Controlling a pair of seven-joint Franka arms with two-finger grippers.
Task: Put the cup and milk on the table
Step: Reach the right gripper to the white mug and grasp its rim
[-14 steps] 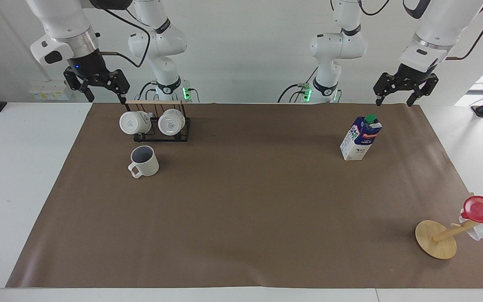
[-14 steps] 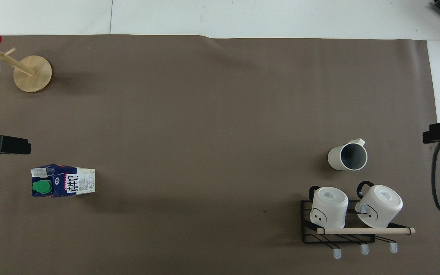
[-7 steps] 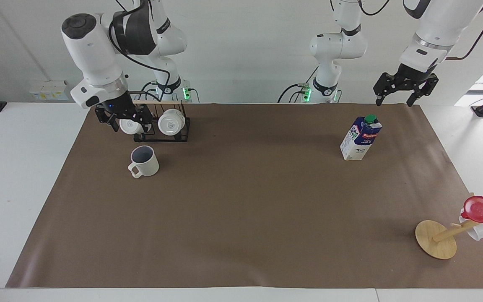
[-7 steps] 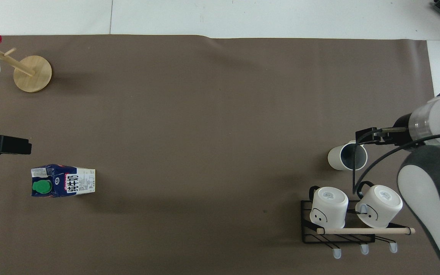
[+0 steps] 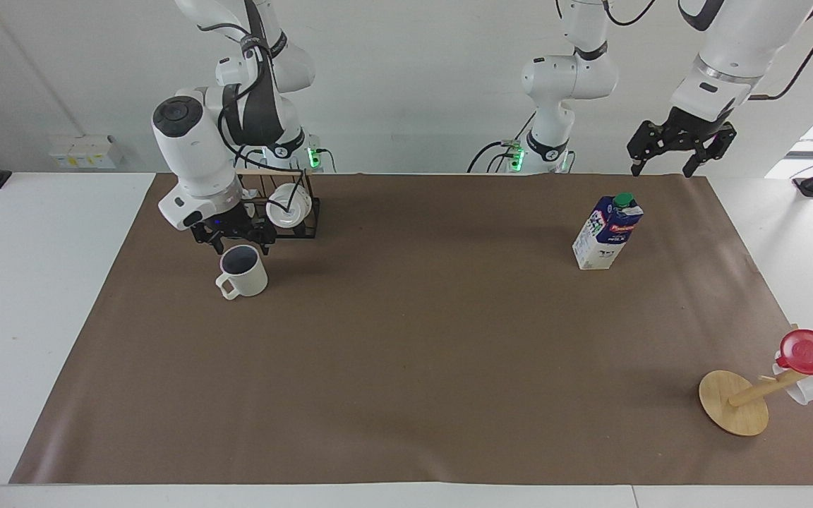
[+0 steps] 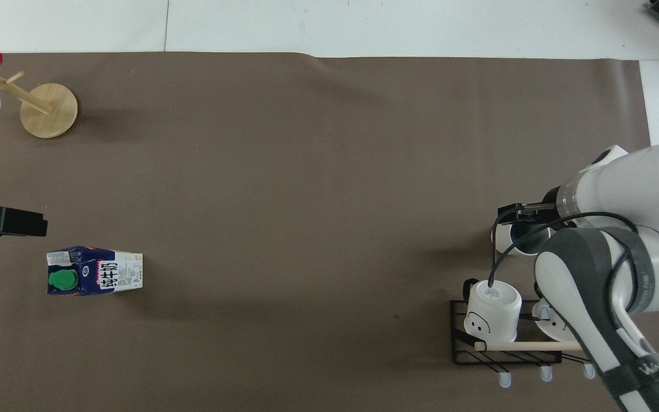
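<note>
The right pincer [image 5: 233,238] hangs just above the cup [image 5: 243,271], at the left of the facing view. Its fingers are apart and hold nothing. The cup stands upright on the brown surface [image 5: 406,339], handle toward the lower left of the frame. The milk [image 5: 607,232] stands upright at the right of that view. The left pincer [image 5: 663,159] waits above it in the upper right, fingers apart. From above, the right arm covers part of the cup.

One camera looks down from high across the table [image 5: 406,353], facing the robots; another looks steeply down from above their end. Both share the table.
</note>
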